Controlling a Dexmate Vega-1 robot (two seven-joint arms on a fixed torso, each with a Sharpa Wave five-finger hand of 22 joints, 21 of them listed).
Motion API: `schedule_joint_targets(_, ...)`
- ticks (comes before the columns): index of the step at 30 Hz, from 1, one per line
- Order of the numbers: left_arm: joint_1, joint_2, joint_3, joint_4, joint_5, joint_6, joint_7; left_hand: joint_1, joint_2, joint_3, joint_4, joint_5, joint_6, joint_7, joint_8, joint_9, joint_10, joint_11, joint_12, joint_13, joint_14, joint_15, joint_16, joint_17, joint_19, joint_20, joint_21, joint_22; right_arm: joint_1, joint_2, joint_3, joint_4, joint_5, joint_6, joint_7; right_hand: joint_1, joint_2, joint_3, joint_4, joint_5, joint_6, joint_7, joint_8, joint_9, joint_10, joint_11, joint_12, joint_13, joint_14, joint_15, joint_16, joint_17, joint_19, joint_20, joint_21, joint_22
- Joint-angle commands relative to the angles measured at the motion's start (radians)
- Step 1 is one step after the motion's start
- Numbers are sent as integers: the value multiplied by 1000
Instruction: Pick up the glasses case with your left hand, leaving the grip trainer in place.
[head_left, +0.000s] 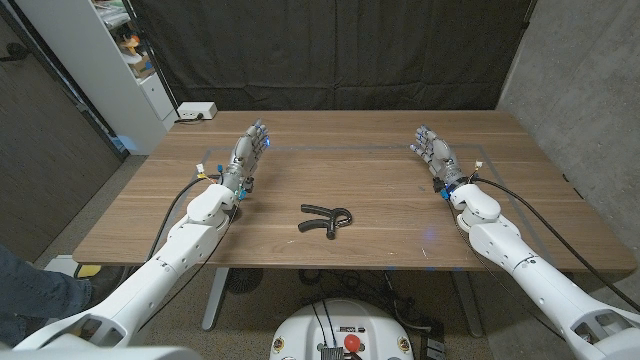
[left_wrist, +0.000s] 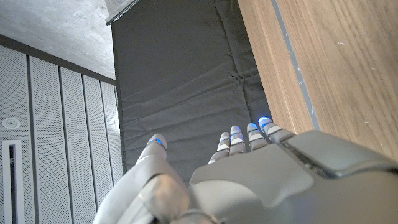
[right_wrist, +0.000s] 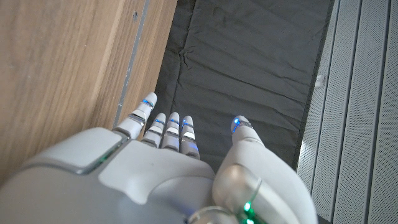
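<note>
The wooden bench (head_left: 350, 150) carries the black grip trainer (head_left: 326, 220) near its front middle, between the two arms. The left hand (head_left: 250, 148) stands at the bench's left, fingers (left_wrist: 239, 140) straight, apart, holding nothing. The right hand (head_left: 432, 152) mirrors it at right, fingers likewise spread and empty

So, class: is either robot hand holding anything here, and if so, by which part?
Nothing is held. The left hand and right hand are both open over the table, and the grip trainer lies untouched between them.
</note>
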Motion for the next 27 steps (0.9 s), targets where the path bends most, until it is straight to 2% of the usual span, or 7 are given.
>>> schedule_joint_targets(1, 50, 29, -20, -68, 15, 17, 35, 12, 3, 6, -5, -4, 1, 3, 4, 3, 2, 4, 7, 4, 4, 8, 7, 2, -2, 1, 6, 4, -9, -11, 7, -6, 6, 4, 11, 7, 8, -3, 1, 0, 12, -1, 6, 3, 12, -4, 6, 2, 8, -4, 8, 2, 11, 3, -3, 2)
schedule_joint_targets(27, 124, 66, -55, -147, 40, 35, 73, 20, 12, 10, -10, -9, 7, 3, 5, 3, 5, 4, 8, 4, 10, 9, 9, 2, -2, 6, 7, 4, -3, -9, 6, 8, 7, 5, 19, 6, 12, -8, -1, -1, 13, -1, 6, 3, 11, -4, 6, 2, 8, -4, 9, -1, 15, 3, -14, 2)
